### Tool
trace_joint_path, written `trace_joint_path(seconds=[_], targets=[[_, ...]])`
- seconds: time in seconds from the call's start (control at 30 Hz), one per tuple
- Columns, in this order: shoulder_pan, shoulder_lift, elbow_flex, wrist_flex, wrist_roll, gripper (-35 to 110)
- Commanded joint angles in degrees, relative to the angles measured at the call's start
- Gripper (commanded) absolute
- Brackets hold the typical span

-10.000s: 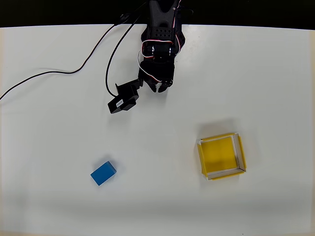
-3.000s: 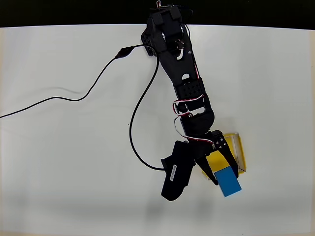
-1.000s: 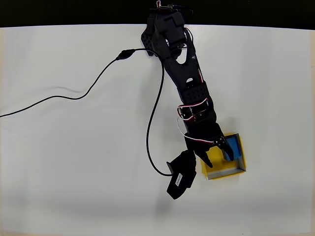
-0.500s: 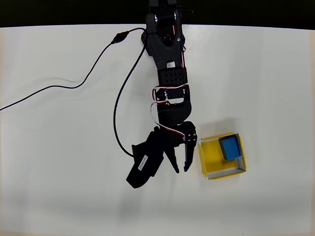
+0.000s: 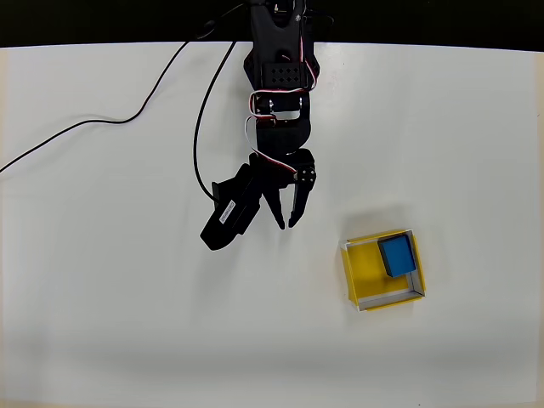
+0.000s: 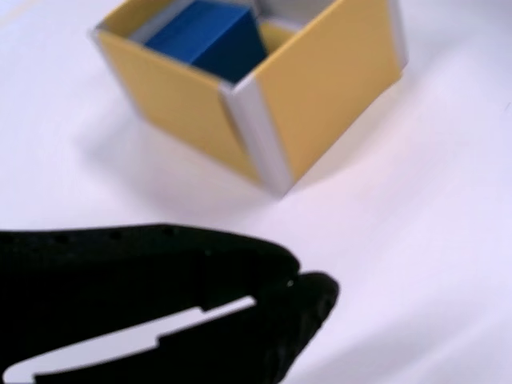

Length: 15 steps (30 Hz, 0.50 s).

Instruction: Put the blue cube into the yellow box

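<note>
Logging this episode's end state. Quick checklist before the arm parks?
1. Blue cube inside the yellow box: ok, it sits in the upper right corner in the overhead view.
2. Tool holding nothing: ok.
3. Tool fingers closed: ok, tips meet in the wrist view.
4. Tool clear of the box: ok, up and to the left of it in the overhead view, over bare table.
5. Cable away from the box: ok, it lies on the left side of the table.
6. Cube flat on the box floor: cannot tell.
</note>
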Motion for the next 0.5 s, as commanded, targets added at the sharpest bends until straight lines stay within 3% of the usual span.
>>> trace_joint_path(seconds=[0.0, 0.23, 0.47], targets=[[0.7, 9.93, 2.81, 7.38, 1.41, 0], [3.08, 18.19, 4.39, 26.81, 3.96, 0], [4.22, 22.59, 4.39, 51.5, -1.32, 0]])
